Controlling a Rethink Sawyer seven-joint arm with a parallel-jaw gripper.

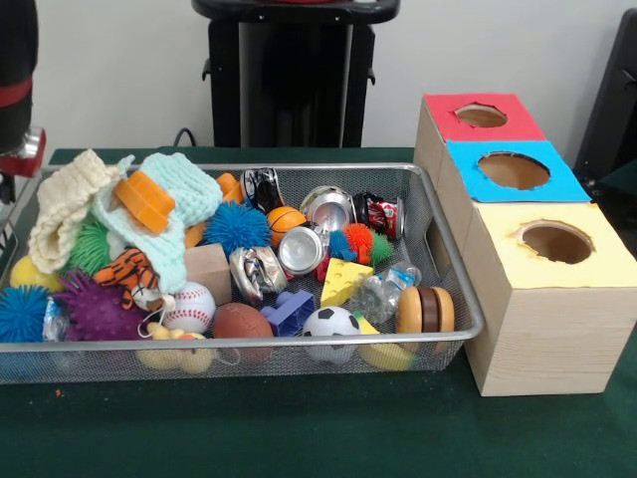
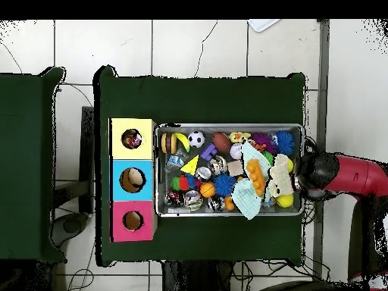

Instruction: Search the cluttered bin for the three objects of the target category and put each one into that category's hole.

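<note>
Wire mesh bin (image 1: 453, 261) sits centre-left of the front view on the green table (image 1: 299, 428), packed full. In the overhead view the bin (image 2: 227, 128) is mid-frame.

Contents, front view: cream knit cloth (image 1: 65, 204) and pale blue knit cloth (image 1: 179, 199) at upper left, with an orange plastic piece (image 1: 144, 199) on top; purple spiky ball (image 1: 95, 309), toy tiger (image 1: 129, 274), baseball (image 1: 189, 306), brown football (image 1: 242, 321), soccer ball (image 1: 330, 324) along the lower edge. Mid-bin: blue spiky ball (image 1: 237, 227), small basketball (image 1: 286, 221), crushed cans (image 1: 299, 249), yellow cheese wedge (image 1: 345, 282), wooden block (image 1: 209, 269).

Three wooden boxes stand touching the bin's right side: red top (image 1: 483, 118), blue top (image 1: 513, 171), yellow top (image 1: 557, 244), each with a round hole.

Arm (image 2: 352, 174) enters from the right of the overhead view; its end sits over the bin's right rim (far left edge in the front view). Gripper (image 1: 15, 159) fingers are hidden, so spread or pressed together I cannot tell.
</note>
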